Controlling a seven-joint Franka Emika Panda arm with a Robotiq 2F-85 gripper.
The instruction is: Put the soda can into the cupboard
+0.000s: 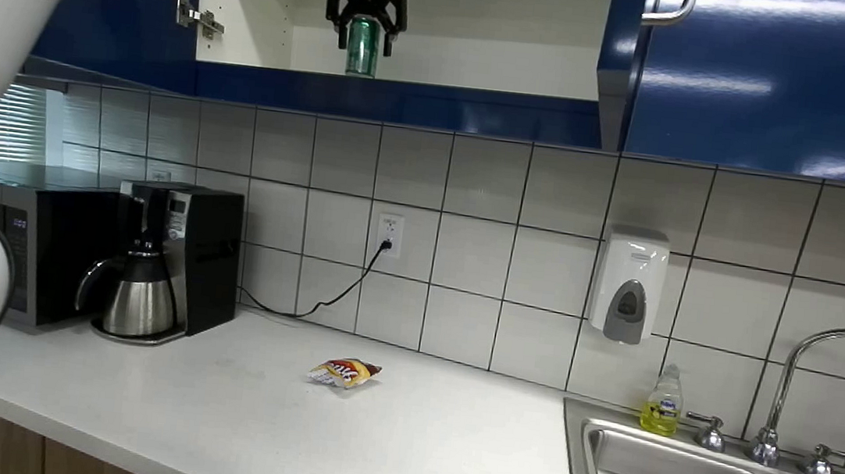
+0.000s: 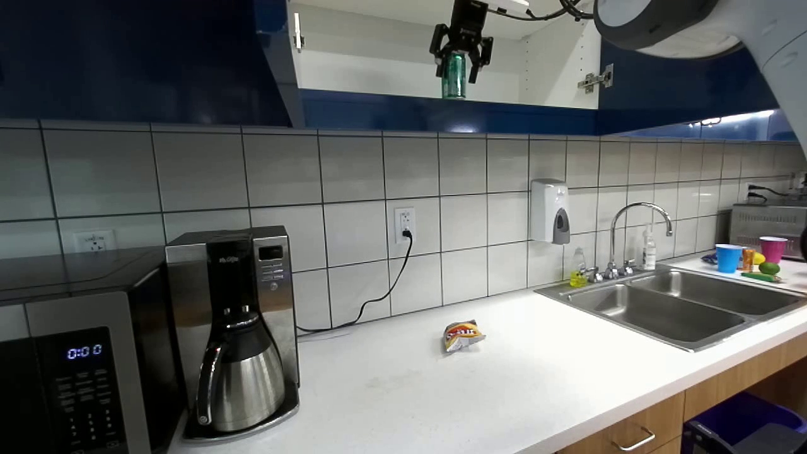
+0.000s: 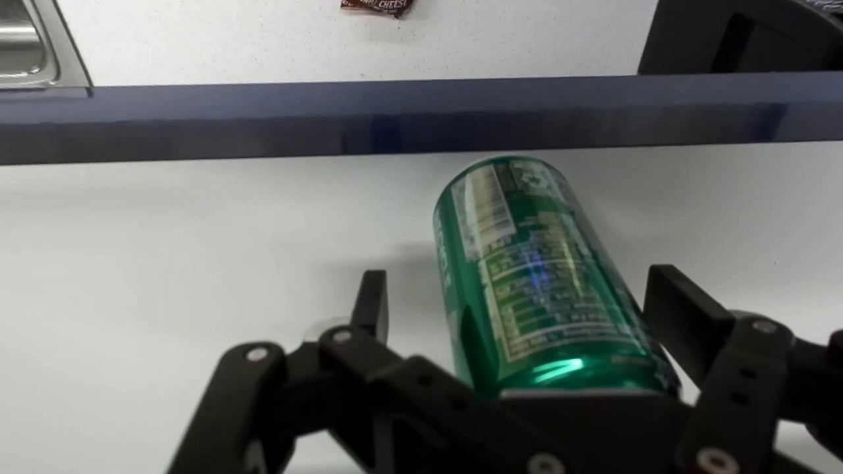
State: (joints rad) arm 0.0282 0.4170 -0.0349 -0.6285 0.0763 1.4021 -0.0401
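The green soda can (image 1: 361, 62) stands upright at the front of the open cupboard (image 1: 488, 63), just behind its blue front rail. It shows in both exterior views (image 2: 454, 87) and large in the wrist view (image 3: 527, 263), where it is on the pale cupboard floor (image 3: 197, 230). My gripper (image 1: 364, 48) points down from above with its fingers on either side of the can. In the wrist view (image 3: 518, 280) the left finger is clearly apart from the can. The right finger is close beside it; whether it touches I cannot tell. The can's near end is hidden behind the gripper's body.
The blue front rail (image 1: 405, 102) edges the cupboard floor. Glossy blue panels (image 1: 784, 79) flank the opening, with a hinge (image 1: 198, 17) on one side. Below are a snack bag (image 1: 344, 372), a coffee maker (image 2: 233, 328), a soap dispenser (image 1: 629, 286) and a sink (image 1: 574, 441).
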